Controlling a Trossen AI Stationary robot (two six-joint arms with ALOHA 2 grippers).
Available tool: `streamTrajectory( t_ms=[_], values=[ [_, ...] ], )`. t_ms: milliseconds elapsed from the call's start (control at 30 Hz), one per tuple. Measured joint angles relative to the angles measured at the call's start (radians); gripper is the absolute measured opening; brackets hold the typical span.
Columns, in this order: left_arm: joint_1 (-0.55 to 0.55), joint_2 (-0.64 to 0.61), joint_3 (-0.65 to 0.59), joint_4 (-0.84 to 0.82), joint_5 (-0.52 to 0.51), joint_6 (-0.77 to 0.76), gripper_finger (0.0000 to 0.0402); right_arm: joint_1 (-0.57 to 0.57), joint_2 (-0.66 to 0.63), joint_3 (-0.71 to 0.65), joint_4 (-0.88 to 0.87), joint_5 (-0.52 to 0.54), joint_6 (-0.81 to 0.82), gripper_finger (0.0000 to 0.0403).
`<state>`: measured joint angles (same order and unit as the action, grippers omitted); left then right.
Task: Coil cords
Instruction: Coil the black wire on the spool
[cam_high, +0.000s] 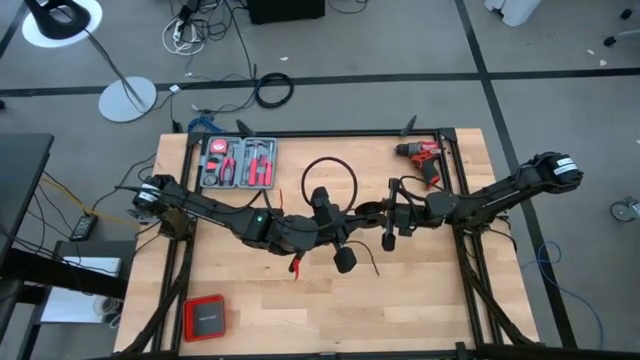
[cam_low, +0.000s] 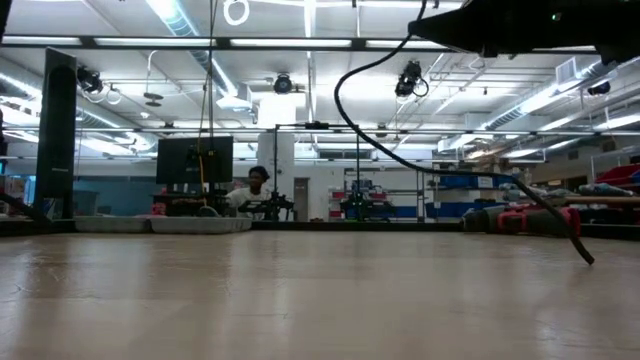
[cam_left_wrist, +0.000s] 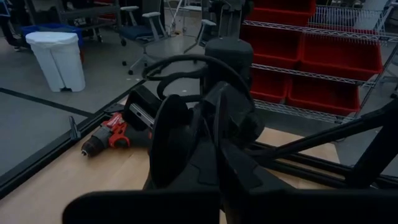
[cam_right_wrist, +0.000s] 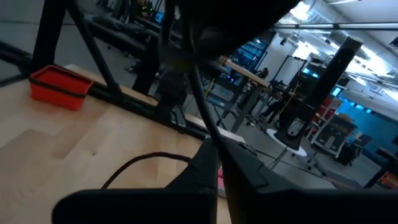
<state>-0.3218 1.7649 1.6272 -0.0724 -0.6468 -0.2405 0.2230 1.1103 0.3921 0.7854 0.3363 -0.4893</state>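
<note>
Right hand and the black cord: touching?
Touching. The right wrist view shows the right hand with its fingers closed on the thin black cord, which runs straight out from between them.

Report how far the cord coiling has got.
Done: the thin black cord already forms one open loop over the table. In hand: both arms meet mid-table, left tool and right tool shut on the cord, which hangs down to the tabletop in the low view. Left: tighter turns and setting it down.
</note>
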Motion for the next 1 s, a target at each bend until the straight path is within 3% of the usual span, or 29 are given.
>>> streamTrajectory(
  t_ms=[133, 267, 500, 767, 1000],
  values=[
    [0.000, 0.000, 0.000, -0.013, -0.003, 0.000, 0.0000, 0.000, 0.000, 0.001, -0.016, 0.001, 0.017, 0.0007],
    [0.000, 0.000, 0.000, -0.048, -0.017, -0.004, 0.0000, 0.029, -0.034, 0.002, -0.160, 0.036, 0.017, 0.0004],
    [-0.005, 0.000, 0.000, -0.138, -0.051, -0.053, 0.0000, 0.113, -0.206, 0.002, -0.427, 0.100, 0.041, 0.0002],
    [-0.005, -0.003, 0.000, -0.202, -0.025, -0.056, 0.0000, 0.163, -0.346, 0.002, -0.577, 0.177, 0.052, 0.0001],
    [0.000, -0.013, 0.000, -0.302, 0.143, 0.129, 0.0000, 0.194, -0.370, 0.002, -0.600, 0.120, 0.053, 0.0000]
  ],
)
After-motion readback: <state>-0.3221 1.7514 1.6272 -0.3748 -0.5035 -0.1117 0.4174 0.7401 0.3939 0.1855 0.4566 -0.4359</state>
